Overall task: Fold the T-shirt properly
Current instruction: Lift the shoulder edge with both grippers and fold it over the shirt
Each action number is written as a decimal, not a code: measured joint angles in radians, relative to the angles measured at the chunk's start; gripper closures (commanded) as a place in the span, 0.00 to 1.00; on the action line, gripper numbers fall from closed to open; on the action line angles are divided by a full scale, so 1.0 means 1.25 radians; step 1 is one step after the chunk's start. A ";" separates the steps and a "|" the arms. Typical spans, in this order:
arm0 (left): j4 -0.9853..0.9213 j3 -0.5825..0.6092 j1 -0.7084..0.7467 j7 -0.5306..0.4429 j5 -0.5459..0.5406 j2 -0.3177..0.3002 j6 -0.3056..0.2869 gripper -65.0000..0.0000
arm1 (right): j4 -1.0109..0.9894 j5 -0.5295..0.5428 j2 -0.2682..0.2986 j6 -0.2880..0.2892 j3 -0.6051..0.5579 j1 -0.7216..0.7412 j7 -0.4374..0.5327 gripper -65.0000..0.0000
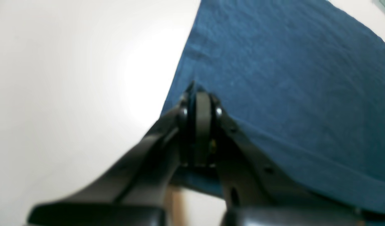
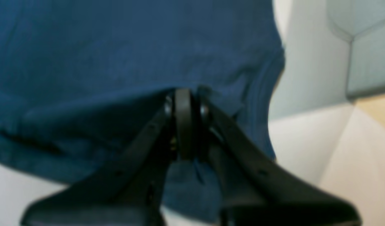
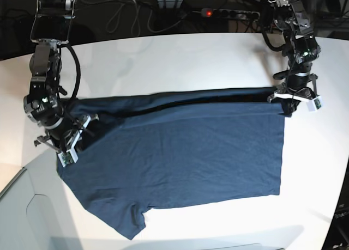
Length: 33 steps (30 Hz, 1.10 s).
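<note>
One T-shirt (image 3: 185, 152), dark navy and the only garment in view, lay spread across the white bench (image 3: 180, 59), its far long edge turned over onto itself so that a dark fold line ran along it from side to side; one short sleeve stuck out at the near corner on the base view's left. Two arms worked it, one gripper at each end of that folded edge. The right gripper (image 3: 70, 134), on the base view's left, was clenched on the cloth at the sleeve end, and its wrist view showed the jaws pressed together with blue fabric bunched around and under the right gripper (image 2: 183, 94). The left gripper (image 3: 294, 100), on the base view's right, sat at the far corner by the hem; from its wrist camera the left gripper (image 1: 198, 94) was pinched tight on the T-shirt (image 1: 289, 94) just at the cloth's edge, bare bench (image 1: 70, 94) lying to one side of it.
</note>
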 measured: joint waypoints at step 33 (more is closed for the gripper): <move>-0.079 -0.001 -0.106 -0.004 -0.001 0.000 0.000 1.00 | -0.156 -0.003 -0.014 0.001 -0.027 0.088 0.096 0.97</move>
